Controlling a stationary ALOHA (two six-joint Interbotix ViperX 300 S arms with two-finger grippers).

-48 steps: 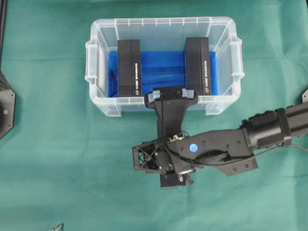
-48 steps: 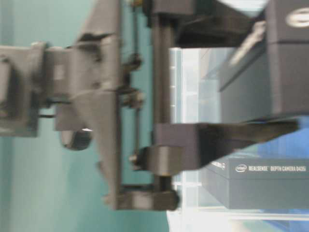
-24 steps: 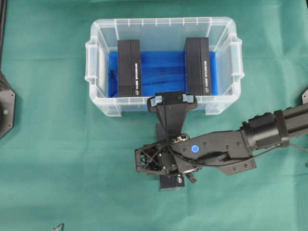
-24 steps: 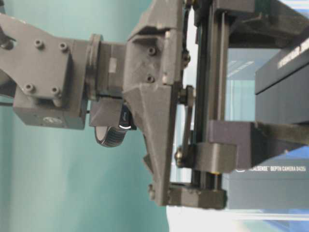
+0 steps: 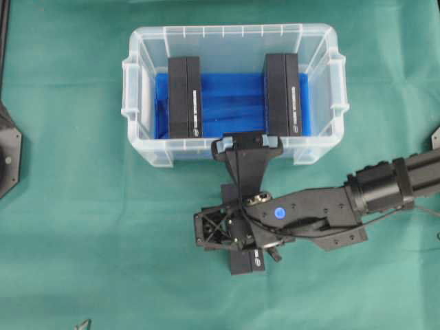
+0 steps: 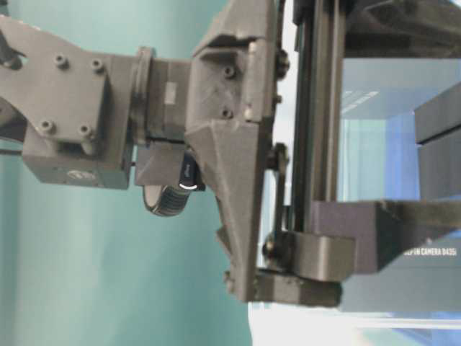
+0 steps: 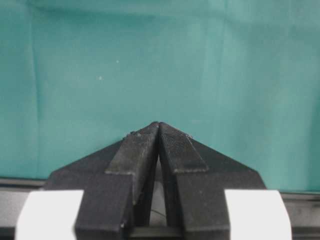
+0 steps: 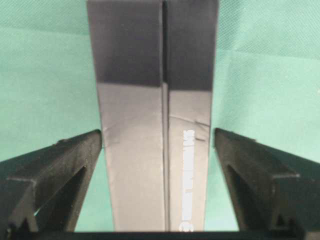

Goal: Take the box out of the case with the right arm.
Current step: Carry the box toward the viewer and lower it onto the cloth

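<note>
Centre frame, the right gripper (image 8: pixel 158 145) stands wide around a black box (image 8: pixel 155 165) on green cloth (image 8: pixel 45 75), seemingly not touching.

- a green cloth covers the table (image 5: pixel 82 227).
- the case (image 5: pixel 234 157) stands on the cloth, near the far edge.
- one black box (image 8: pixel 157 150) lies flat on the cloth, just outside the case.

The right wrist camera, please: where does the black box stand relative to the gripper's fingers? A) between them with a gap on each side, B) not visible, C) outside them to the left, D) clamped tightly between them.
A: the black box lies on the green cloth between the right gripper fingers, with cloth showing on each side of it.
</note>
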